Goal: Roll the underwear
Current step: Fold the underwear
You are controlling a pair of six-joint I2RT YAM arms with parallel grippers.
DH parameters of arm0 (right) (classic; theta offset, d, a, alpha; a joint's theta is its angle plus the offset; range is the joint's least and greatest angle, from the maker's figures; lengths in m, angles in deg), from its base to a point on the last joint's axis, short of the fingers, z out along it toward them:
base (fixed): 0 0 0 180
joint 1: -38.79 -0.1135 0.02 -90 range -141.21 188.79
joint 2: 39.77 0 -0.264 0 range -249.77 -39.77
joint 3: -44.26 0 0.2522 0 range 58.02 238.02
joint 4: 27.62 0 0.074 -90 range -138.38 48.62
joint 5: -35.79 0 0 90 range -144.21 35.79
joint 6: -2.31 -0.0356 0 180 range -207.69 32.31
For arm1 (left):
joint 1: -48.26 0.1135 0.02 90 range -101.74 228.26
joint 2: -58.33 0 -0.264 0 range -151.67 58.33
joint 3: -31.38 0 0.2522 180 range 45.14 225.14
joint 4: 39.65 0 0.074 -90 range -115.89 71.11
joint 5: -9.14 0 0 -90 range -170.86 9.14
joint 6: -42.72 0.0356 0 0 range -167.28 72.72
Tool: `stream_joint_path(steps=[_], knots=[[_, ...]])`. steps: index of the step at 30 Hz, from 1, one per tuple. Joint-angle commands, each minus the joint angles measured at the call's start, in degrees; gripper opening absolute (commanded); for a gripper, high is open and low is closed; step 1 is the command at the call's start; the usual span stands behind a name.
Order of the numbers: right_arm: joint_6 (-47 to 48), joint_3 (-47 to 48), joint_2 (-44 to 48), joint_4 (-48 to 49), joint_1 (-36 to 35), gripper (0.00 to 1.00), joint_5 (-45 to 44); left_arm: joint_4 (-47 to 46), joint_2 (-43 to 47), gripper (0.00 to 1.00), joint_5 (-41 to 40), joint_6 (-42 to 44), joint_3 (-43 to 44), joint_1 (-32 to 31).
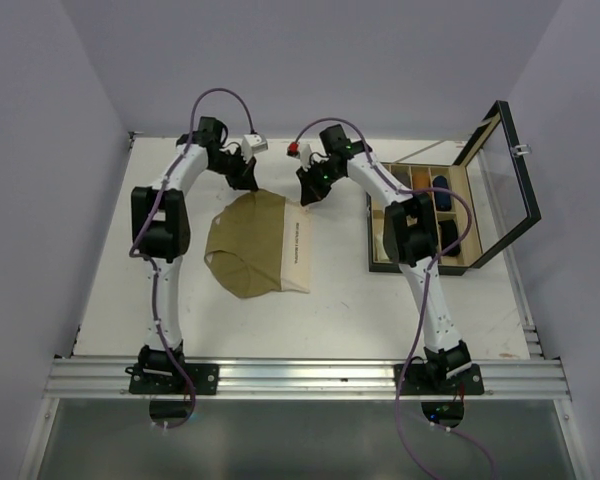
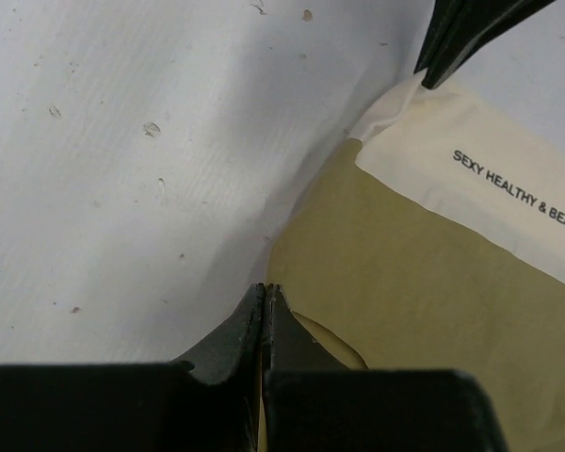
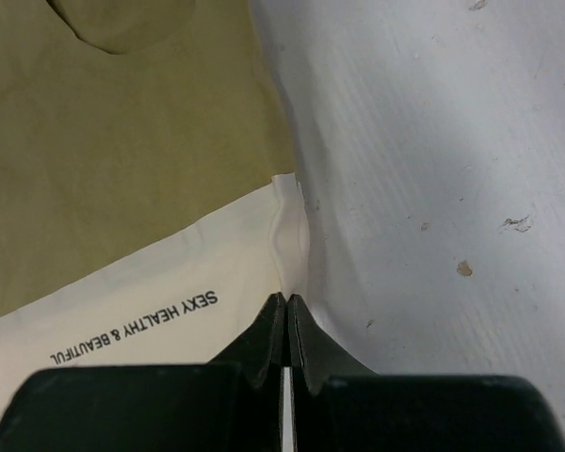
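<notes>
The olive-tan underwear [image 1: 250,245] lies flat in the middle of the table, its cream waistband [image 1: 297,250] on the right side. My left gripper [image 1: 248,182] is at its far left corner, jaws shut on the olive cloth edge [image 2: 405,311]; the tips [image 2: 266,288] are a little above the table. My right gripper [image 1: 308,192] is at the far right corner, jaws shut on the corner of the waistband [image 3: 169,301], with the tips [image 3: 288,299] where the band puckers. The right gripper's fingers [image 2: 461,38] show in the left wrist view. The dark brown underwear is not seen laid out.
An open wooden box [image 1: 420,262] with a raised glass lid [image 1: 505,185] stands at the right. Its compartments hold dark rolled bundles [image 1: 448,235]. White walls close the table on the left, back and right.
</notes>
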Motion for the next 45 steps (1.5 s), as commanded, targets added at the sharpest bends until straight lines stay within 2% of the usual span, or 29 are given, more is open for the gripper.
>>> stream_joint_path(steps=[1,8,11,18,22,28,36,37,38,40,42,45], knots=[[-0.6,-0.2,8.3,2.3,0.2,0.00,0.6,-0.2,9.7,0.00,0.4,0.6,-5.9,0.6],[1.4,-8.7,17.6,0.6,-1.1,0.00,4.1,-7.6,26.4,0.00,0.8,-2.5,-23.7,0.4],[6.2,-14.8,22.1,-1.2,-2.8,0.00,4.9,-8.0,32.7,0.00,0.4,-3.8,-29.7,0.2],[9.5,-30.1,31.5,-0.7,-5.9,0.00,4.3,-7.3,44.5,0.00,-2.1,-5.4,-42.8,-0.9],[10.6,-37.8,35.7,2.0,-8.2,0.00,2.1,-7.9,50.6,0.00,-4.1,-5.0,-53.3,-0.9],[10.4,-44.2,37.0,5.2,-9.8,0.00,0.2,-14.6,55.3,0.00,-7.9,-7.6,-67.1,-2.2],[11.1,-51.0,37.9,7.4,-12.5,0.00,-0.4,-17.3,53.5,0.00,-9.2,-7.9,-72.9,-3.3],[11.4,-51.5,38.0,7.3,-13.2,0.05,-0.4,-16.1,53.4,0.05,-8.6,-6.7,-72.6,-3.4],[12.1,-51.9,38.1,6.4,-13.3,0.12,-0.3,-15.5,53.1,0.19,-8.1,-6.4,-72.4,-3.4],[12.9,-51.6,38.9,3.4,-13.6,0.31,0.8,-12.3,53.4,0.26,-7.2,-4.4,-70.9,-3.5],[13.6,-51.1,40.3,1.8,-13.6,0.35,1.4,-10.2,55.6,0.39,-5.0,-2.9,-69.7,-3.5],[13.6,-51.0,44.1,0.1,-13.6,0.38,1.1,-7.1,59.8,0.45,-3.1,-1.9,-67.5,-3.5]])
